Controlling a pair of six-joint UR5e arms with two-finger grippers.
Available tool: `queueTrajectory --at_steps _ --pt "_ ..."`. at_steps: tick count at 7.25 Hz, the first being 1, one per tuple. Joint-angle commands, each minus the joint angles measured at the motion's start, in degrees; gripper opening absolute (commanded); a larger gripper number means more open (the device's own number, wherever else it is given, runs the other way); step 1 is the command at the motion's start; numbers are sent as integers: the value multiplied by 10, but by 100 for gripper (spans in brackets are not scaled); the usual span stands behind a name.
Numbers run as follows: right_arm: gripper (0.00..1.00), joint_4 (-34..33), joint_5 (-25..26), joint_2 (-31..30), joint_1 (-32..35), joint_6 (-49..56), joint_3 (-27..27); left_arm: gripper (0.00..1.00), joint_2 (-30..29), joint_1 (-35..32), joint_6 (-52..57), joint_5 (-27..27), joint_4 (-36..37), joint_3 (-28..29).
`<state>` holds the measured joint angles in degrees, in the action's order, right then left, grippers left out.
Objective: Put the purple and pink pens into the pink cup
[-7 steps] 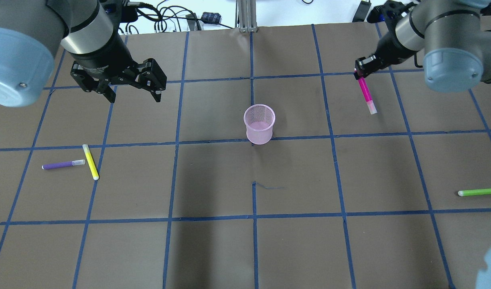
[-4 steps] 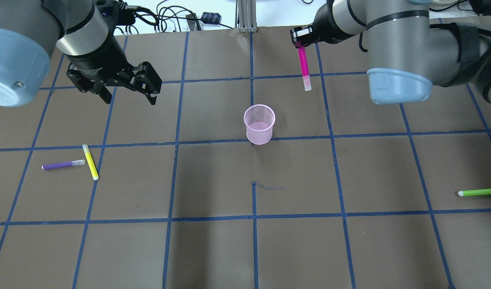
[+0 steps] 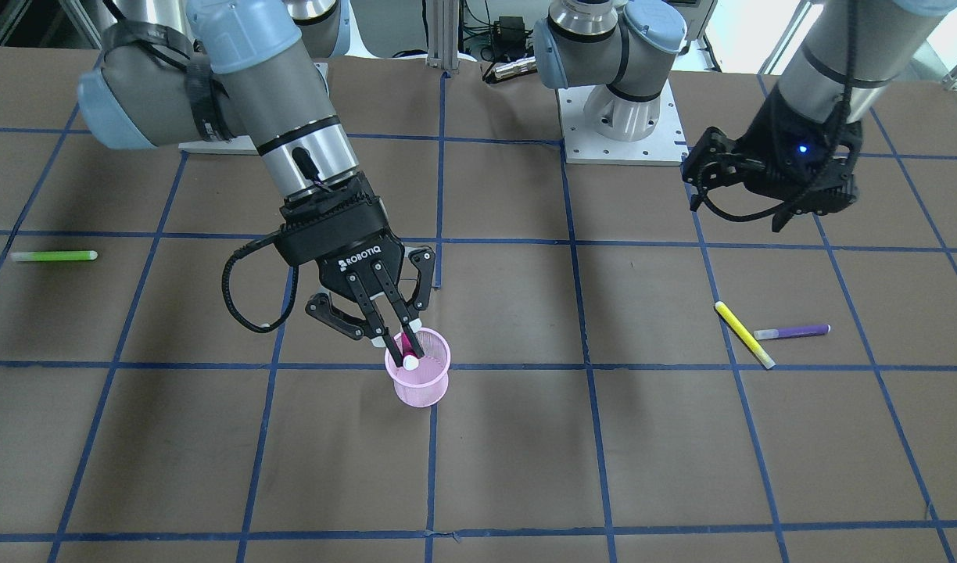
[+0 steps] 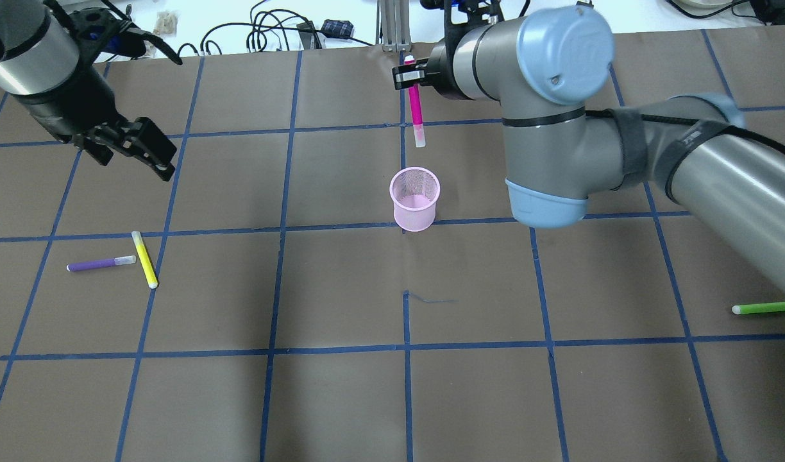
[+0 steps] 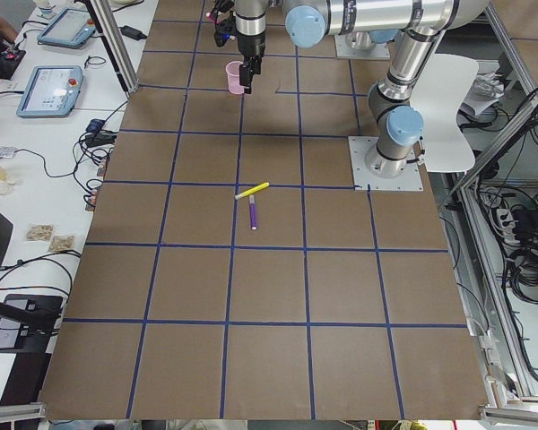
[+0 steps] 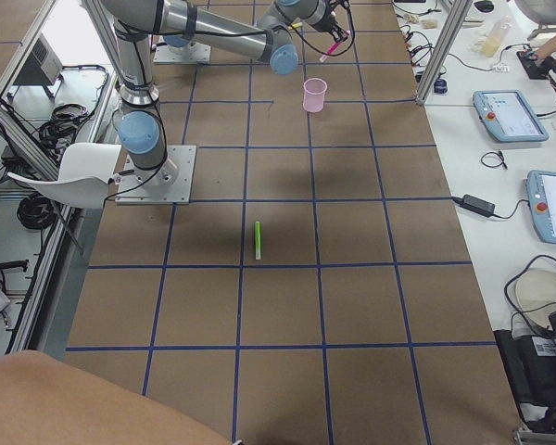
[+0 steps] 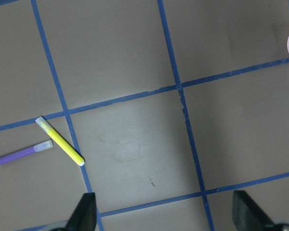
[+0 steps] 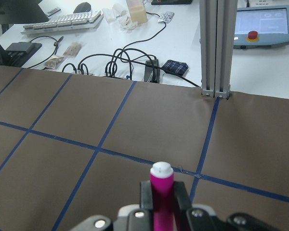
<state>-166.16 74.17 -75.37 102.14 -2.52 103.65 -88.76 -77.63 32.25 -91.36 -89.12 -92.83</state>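
Brown paper table (image 4: 341, 398), blue tape grid (image 4: 335, 226); right hand (image 3: 404, 342) pinches pink pen (image 4: 416, 112), left hand (image 3: 736, 213) spread.

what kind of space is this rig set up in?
Likely a robotics lab workcell: a tape-gridded table, teach pendants alongside it, and a keyboard and loose cables just beyond.

matt brown paper table (image 4: 341, 398), mesh pink cup (image 4: 415, 206)
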Motion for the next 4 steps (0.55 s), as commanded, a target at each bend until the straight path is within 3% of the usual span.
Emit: queueTrajectory --at_steps 1,2,4 --pt "0 -85 3 48 11 -23 9 100 -7 95 186 6 1 -19" --pt "0 -93 4 53 11 -20 17 100 -13 133 273 8 7 -30" --pt "0 -171 5 61 10 -20 83 100 -21 184 422 29 49 -66"
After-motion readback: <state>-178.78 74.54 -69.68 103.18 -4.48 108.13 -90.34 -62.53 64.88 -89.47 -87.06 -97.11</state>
